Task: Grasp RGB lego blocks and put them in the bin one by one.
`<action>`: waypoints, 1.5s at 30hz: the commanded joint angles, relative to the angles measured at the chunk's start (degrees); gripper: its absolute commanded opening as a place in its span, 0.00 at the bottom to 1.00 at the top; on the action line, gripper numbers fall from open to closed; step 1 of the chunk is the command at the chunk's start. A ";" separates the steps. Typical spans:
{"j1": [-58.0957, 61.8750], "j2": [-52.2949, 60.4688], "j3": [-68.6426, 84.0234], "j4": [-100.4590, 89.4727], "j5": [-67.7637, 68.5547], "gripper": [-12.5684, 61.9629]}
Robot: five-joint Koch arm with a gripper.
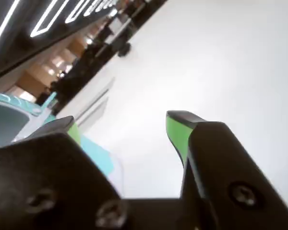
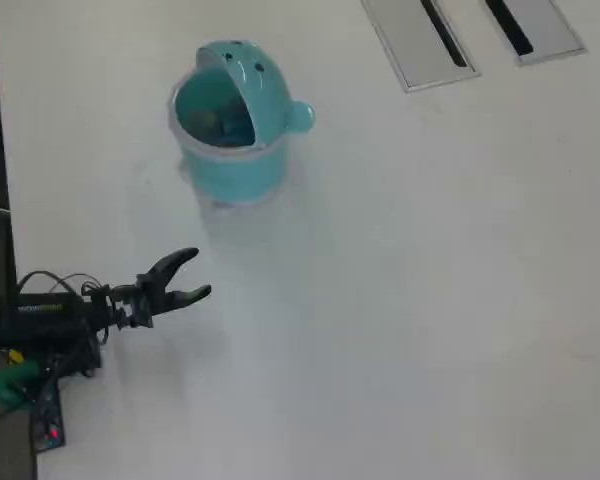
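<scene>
The light teal whale-shaped bin (image 2: 235,165) stands at the upper left of the white table in the overhead view, its domed lid tipped open. In the wrist view the bin (image 1: 9,122) shows at the left edge. My gripper (image 2: 197,273) hovers low over the table in front of the bin, a short way from it. Its jaws are spread apart, and the gripper (image 1: 125,122) has green pads (image 1: 175,132) with nothing between them. No RGB lego blocks are in view on the table. The bin's inside is shadowed and I cannot make out its contents.
Two grey slotted panels (image 2: 410,45) (image 2: 540,30) are set into the table at the top right. The arm's base and cables (image 2: 35,335) sit at the table's left edge. White tabletop (image 2: 400,300) stretches to the right of the gripper.
</scene>
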 commanded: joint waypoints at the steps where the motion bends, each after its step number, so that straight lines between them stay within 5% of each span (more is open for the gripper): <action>1: 0.00 1.49 -0.26 -6.86 1.32 0.62; 31: 2.02 5.01 21.71 -15.21 12.74 0.61; 45: 2.72 5.27 22.15 -0.53 29.53 0.61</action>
